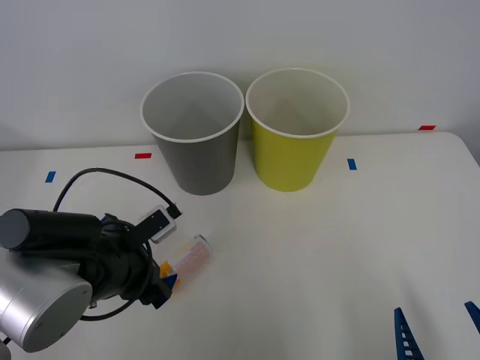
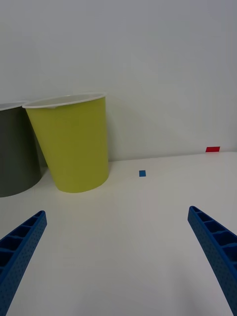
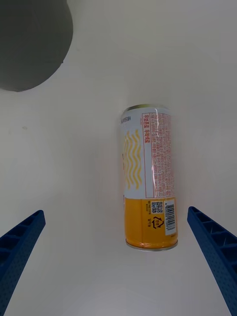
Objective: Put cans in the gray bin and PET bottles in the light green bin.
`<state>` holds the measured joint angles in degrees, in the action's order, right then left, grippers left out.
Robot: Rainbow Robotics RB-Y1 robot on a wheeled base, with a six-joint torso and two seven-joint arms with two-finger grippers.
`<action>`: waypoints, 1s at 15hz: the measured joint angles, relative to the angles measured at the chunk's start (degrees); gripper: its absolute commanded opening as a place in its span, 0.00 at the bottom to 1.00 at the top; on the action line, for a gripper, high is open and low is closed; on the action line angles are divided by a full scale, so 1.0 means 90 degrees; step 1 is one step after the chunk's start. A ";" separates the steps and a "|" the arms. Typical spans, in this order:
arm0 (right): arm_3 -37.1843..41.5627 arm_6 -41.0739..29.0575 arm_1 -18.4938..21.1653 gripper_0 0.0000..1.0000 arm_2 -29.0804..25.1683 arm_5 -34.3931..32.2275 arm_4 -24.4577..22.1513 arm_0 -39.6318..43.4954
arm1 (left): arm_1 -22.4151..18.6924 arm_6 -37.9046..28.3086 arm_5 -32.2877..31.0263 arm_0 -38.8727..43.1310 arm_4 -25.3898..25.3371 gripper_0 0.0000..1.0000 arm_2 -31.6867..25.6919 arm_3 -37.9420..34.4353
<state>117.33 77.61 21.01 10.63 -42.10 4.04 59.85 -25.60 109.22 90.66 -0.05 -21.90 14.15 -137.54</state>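
Note:
A slim can (image 3: pixel 148 182), white with yellow waves and an orange lower part with a barcode, lies on its side on the white table. In the front view the can (image 1: pixel 192 257) is in front of the gray bin (image 1: pixel 199 161). My left gripper (image 1: pixel 160 287) hovers over its orange end, open, with the fingers (image 3: pixel 22 242) wide on either side and not touching. The light green bin (image 1: pixel 292 157) stands upright to the right of the gray one. My right gripper (image 1: pixel 439 330) is held open and empty above the table at the front right. PET bottles are out of view.
Both bins stand against the back wall, nearly touching, and the gray bin (image 2: pixel 15 158) and green bin (image 2: pixel 74 143) also show from the right wrist. Small red and blue tape marks (image 1: pixel 351 163) dot the table (image 1: pixel 322 255). A black cable loops above the left wrist.

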 measured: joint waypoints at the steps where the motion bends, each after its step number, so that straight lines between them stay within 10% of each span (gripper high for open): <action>1: 0.0000 0.0000 0.0000 1.00 0.0000 0.0000 0.0000 0.0000 | 0.0064 -0.0033 0.0203 -0.0088 -0.0006 1.00 0.0004 0.0013; 15: 0.0000 0.0000 0.0000 1.00 0.0000 0.0000 0.0000 0.0000 | 0.0243 -0.1198 0.0406 -0.1365 0.0508 1.00 0.1173 0.1335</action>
<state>117.33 77.61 21.01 10.63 -42.10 4.04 59.85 -23.41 98.43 94.32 -12.34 -17.32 24.71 -125.52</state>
